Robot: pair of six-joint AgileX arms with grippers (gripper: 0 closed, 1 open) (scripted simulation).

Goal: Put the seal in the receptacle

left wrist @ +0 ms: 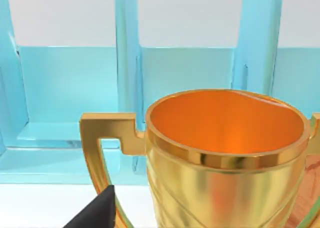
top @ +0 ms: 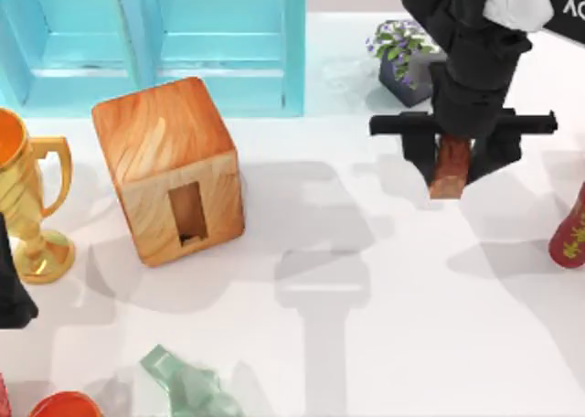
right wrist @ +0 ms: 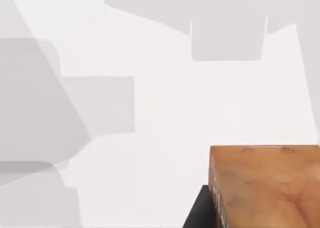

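**Q:** Toward the table's far right edge, what has the right gripper [top: 451, 161] got?

**A:** Its fingers are closed on the seal [top: 450, 168], held clear above the surface with its long axis running down from the jaws.

**Q:** And the receptacle?

**A:** The wooden box [top: 169, 168] stands well apart, toward the left edge, so I judge the carry must go leftward. The left gripper [left wrist: 95, 213] sits parked beside the gold trophy [top: 27, 207]; I cannot tell its opening.

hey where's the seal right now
In the top view the seal is on the table's right side, held in the right gripper, in front of the potted plant and well right of the wooden box.
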